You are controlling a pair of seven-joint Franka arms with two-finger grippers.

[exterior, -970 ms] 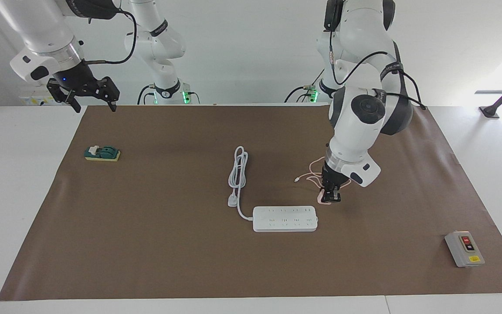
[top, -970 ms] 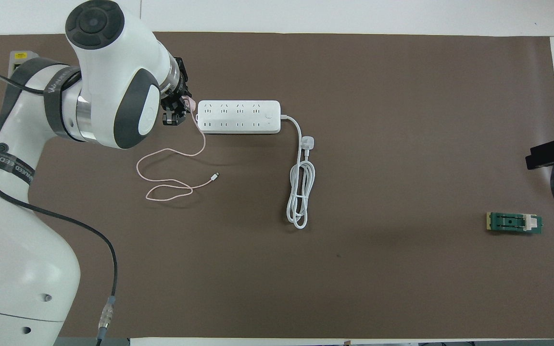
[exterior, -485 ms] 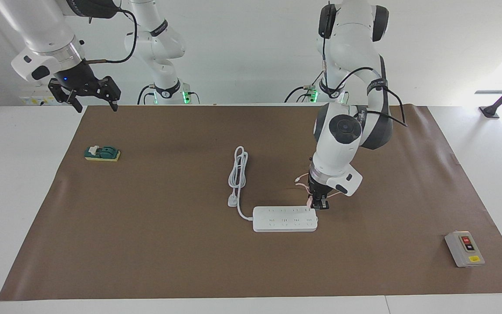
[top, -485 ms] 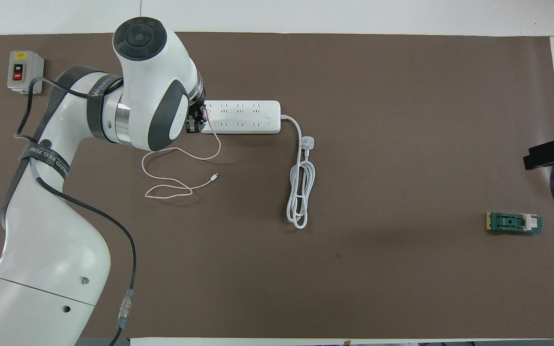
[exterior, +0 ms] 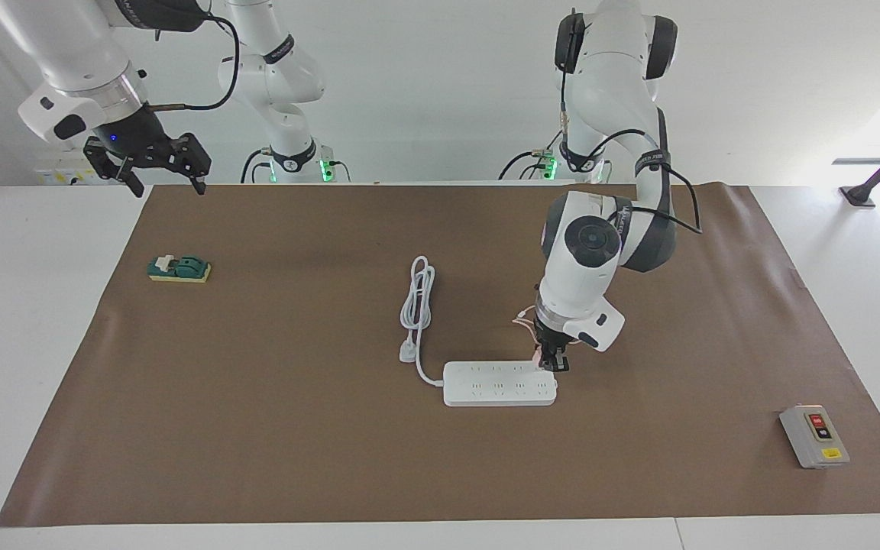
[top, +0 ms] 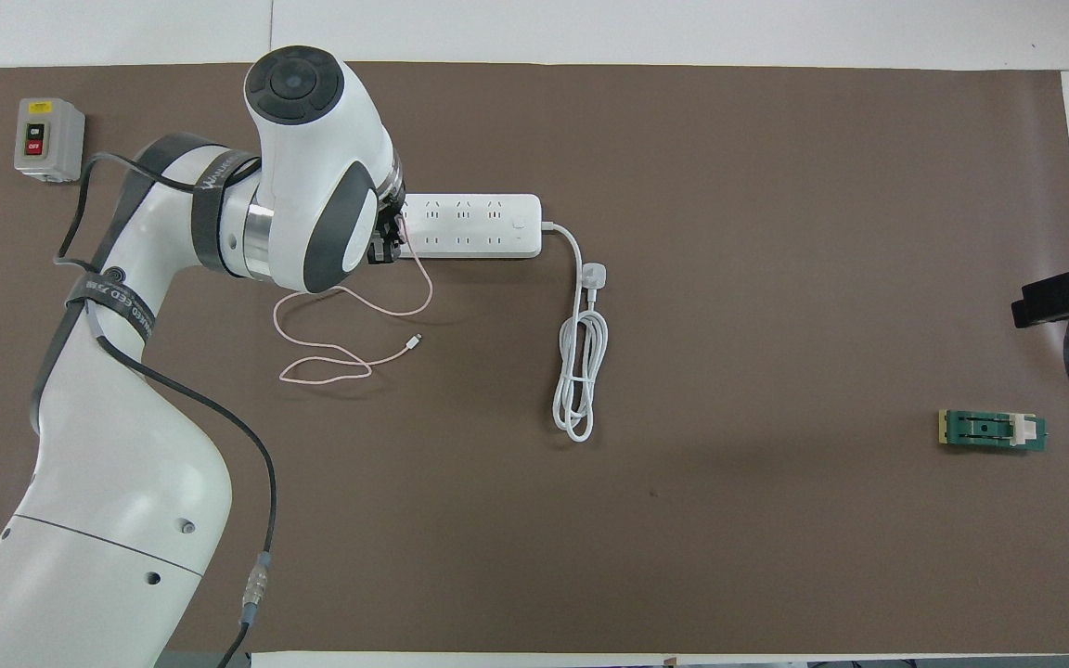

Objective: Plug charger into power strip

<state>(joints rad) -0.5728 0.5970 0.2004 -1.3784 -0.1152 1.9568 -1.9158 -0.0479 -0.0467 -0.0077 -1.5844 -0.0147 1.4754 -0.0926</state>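
The white power strip lies flat mid-table; it also shows in the overhead view. My left gripper points down over the strip's end toward the left arm's side, shut on the small pink charger, which is just above or touching the strip. In the overhead view the wrist hides the charger. Its thin pink cable trails in loops on the mat, nearer to the robots than the strip. My right gripper waits open in the air by the mat's edge at the right arm's end.
The strip's thick white cord lies coiled with its three-pin plug beside the strip. A grey box with red and black buttons sits toward the left arm's end. A green block sits toward the right arm's end.
My left gripper has lowered the charger toward the strip's end, and the cable's loops have barely moved. The right arm has not moved.
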